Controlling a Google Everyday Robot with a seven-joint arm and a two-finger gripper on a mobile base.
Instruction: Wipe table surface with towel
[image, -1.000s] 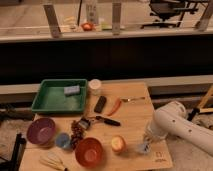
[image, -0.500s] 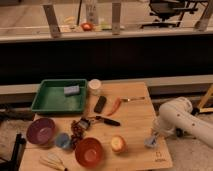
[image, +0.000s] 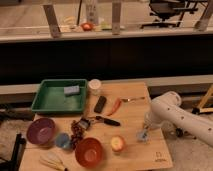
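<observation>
Above the light wooden plank table (image: 131, 112), the gripper (image: 144, 134), at four o'clock, holds the small pale grey-blue towel (image: 142, 136). A dark counter (image: 100, 55) stands at twelve o'clock.

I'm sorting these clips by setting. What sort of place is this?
Probably an office or lab test area, not a home: an office chair behind a railing, and a wooden table staged with bowls and a green tray. The gripper holds the towel near the table's right edge.
</observation>
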